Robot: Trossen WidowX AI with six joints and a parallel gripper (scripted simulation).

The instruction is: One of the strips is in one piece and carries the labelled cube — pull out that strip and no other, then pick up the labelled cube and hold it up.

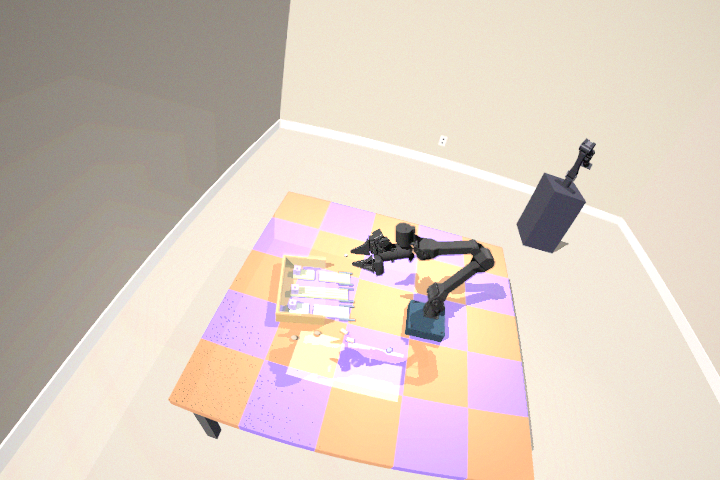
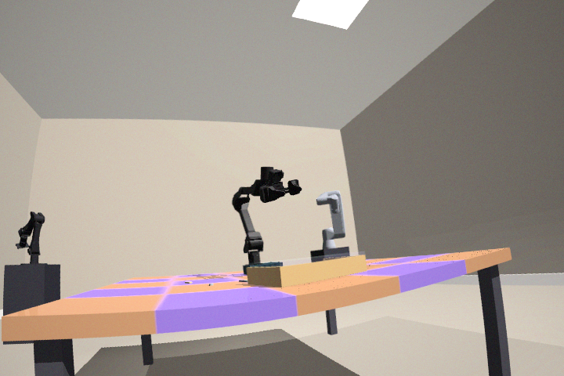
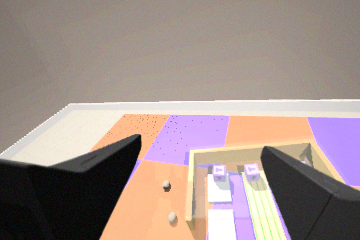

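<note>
My gripper (image 1: 353, 257) (image 2: 284, 191) (image 3: 201, 146) is open and empty, high above the table on the open-box side. Three strips lie side by side in a tan tray (image 1: 282, 288) (image 2: 323, 269) (image 3: 191, 185). The middle strip (image 1: 321, 293) (image 3: 260, 200) looks unbroken, with a pale cube (image 1: 294, 288) (image 3: 251, 172) at its far end. The strip nearest the pebbles (image 1: 331, 311) (image 3: 221, 225) has a gap, with a marked cube (image 1: 292, 303) (image 3: 219, 173) beyond it. The third strip (image 1: 334, 277) also has a gap and a cube (image 1: 297, 268); my right finger hides most of it in the wrist view. Cube labels are unclear.
A clear panel shows above the tray. Small pebbles (image 1: 316, 333) (image 3: 172, 217) and pale bits (image 1: 344, 331) lie beside the tray. A small round piece (image 1: 389, 349) lies nearer the arm base. Other arms (image 1: 576, 164) (image 2: 334, 217) stand beyond the table.
</note>
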